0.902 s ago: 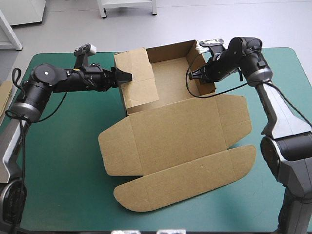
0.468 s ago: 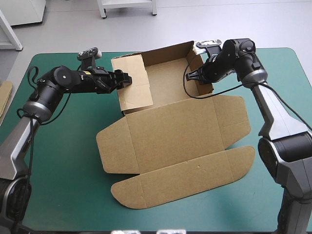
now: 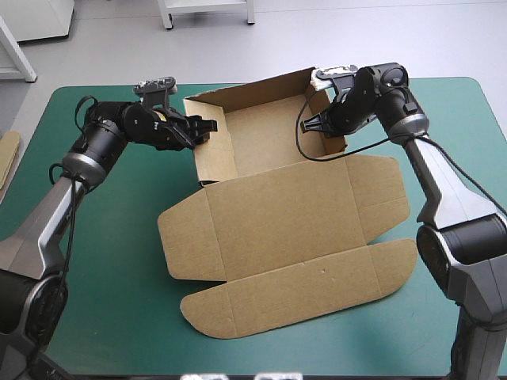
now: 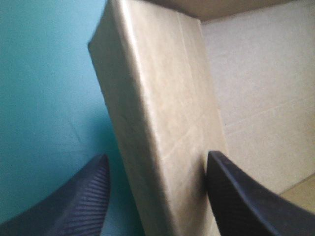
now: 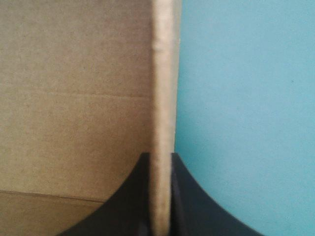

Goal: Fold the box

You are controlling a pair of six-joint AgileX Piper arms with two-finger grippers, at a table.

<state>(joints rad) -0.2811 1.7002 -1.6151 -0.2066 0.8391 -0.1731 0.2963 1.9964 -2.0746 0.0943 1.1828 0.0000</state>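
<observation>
Box wall [image 3: 212, 146], earlier slanted, upright inside left gripper [image 4: 156, 156]; spare board [image 3: 6, 158] leftward.

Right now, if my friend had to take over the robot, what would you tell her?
Left gripper: open, one finger on each side of the left wall, which stands upright.
Right gripper: shut on the box, pinching the right wall by its edge.
The box sits toward the table's far side on the teal-green cover. Its lid lies flat toward the near edge.
Done: the back wall and both side walls are raised, making an open tray.
Left: probably check that the side walls stay up once released. I cannot tell whether they are tucked firmly.
</observation>
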